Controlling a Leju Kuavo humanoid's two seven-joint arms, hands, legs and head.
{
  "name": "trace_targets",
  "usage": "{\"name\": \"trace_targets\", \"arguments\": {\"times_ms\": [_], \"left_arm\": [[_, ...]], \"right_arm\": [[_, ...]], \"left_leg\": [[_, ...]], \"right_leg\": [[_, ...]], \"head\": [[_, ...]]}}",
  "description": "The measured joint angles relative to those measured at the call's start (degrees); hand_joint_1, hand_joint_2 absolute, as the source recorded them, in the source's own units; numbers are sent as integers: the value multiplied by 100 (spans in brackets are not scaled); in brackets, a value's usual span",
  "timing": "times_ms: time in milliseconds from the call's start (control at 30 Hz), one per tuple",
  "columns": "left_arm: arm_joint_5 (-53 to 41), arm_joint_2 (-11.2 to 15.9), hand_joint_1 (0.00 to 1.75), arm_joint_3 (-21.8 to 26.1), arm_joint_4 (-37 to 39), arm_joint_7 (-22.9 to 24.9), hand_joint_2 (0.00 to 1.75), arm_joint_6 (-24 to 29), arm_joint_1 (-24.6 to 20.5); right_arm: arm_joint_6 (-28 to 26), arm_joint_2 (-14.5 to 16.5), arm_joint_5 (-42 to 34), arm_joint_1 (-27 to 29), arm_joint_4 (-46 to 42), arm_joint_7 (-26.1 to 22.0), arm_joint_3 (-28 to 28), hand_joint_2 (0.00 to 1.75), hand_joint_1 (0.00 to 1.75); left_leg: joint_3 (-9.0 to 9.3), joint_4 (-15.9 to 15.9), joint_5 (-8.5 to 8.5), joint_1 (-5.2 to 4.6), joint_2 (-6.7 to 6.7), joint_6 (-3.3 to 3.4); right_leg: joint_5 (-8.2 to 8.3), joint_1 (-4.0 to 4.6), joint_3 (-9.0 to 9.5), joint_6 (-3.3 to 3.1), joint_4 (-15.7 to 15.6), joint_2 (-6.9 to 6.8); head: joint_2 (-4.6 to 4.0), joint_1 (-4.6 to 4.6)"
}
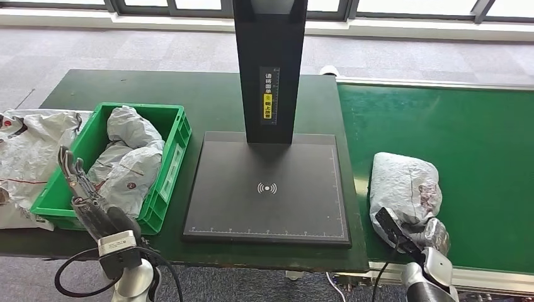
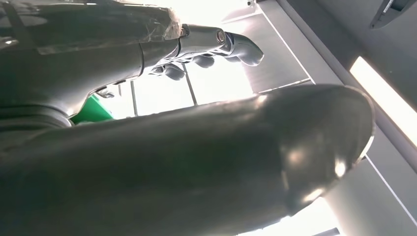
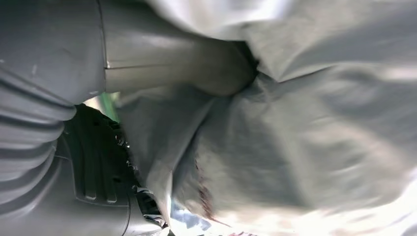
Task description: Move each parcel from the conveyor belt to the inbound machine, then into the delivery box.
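A grey plastic parcel (image 1: 403,185) lies on the green conveyor belt (image 1: 478,145), close to its near edge. My right hand (image 1: 412,236) grips the parcel's near end, with wrapped fingers (image 1: 389,226) at its near right corner. In the right wrist view the thumb (image 3: 177,64) presses into the crumpled parcel (image 3: 305,132). The black inbound machine (image 1: 267,189) has a bare platform and a tall post (image 1: 271,63). The green delivery box (image 1: 165,182) holds several grey parcels (image 1: 129,157). My left hand (image 1: 79,185) is raised at the box's near left corner, fingers apart, holding nothing; it also shows as my left hand (image 2: 196,44).
A dark green table (image 1: 208,100) carries the box and the machine. White and grey bags (image 1: 25,151) lie on its left end beside the box. A metal rail (image 1: 485,277) edges the belt's near side. Grey carpet and windows lie beyond.
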Motion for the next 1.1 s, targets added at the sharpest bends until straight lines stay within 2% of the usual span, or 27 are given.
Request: {"name": "trace_targets", "arguments": {"times_ms": [133,267,500,600,700,800,933,1000,1100], "left_arm": [[-43,0,0,0,-46,0,0,0,71],[-48,0,0,0,-51,0,0,0,78],[-48,0,0,0,-51,0,0,0,90],[-44,0,0,0,-50,0,0,0,89],[-34,0,0,0,-47,0,0,0,86],[-51,0,0,0,-40,0,0,0,84],[-58,0,0,0,-35,0,0,0,83],[-73,-1,0,0,-34,0,0,0,84],[-154,-8,0,0,-36,0,0,0,85]], "right_arm": [[-185,273,-521,240,-912,-482,193,175,175],[-213,452,-704,403,-1603,-596,343,175,175],[-216,571,-721,533,-2066,-601,420,175,175],[-372,599,-919,604,-2218,-768,422,175,175],[-816,680,-1688,835,-2709,-1314,437,175,175],[-1155,802,-2954,1248,-3647,-2050,520,175,175],[-1524,942,-4264,1771,-4845,-3018,733,175,175],[-1714,1033,-4593,1997,-5376,-3504,940,175,175],[-1830,1211,-4282,2134,-5828,-3830,1502,175,175]], "left_leg": [[-21,-2,13,1,-42,-2],[-35,-7,9,1,-48,-6],[-44,-7,8,0,-50,-5],[-44,-7,8,0,-52,-5],[-48,-7,8,0,-59,-5],[-54,-8,6,0,-70,-7],[-56,-9,1,0,-71,-10],[-59,-11,0,1,-69,-12],[-48,-13,-7,4,-45,-22]], "right_leg": [[-3,1,-23,-6,5,-35],[-12,2,-35,-9,6,-42],[-13,0,-42,-9,5,-44],[-13,0,-44,-9,4,-47],[-14,0,-48,-10,4,-55],[-20,1,-51,-12,5,-68],[-28,1,-54,-15,5,-69],[-32,2,-54,-16,7,-68],[-34,3,-56,-20,8,-45]], "head": [[0,0],[0,0],[0,0],[0,0],[0,0],[0,0],[0,0],[0,1],[0,1]]}}
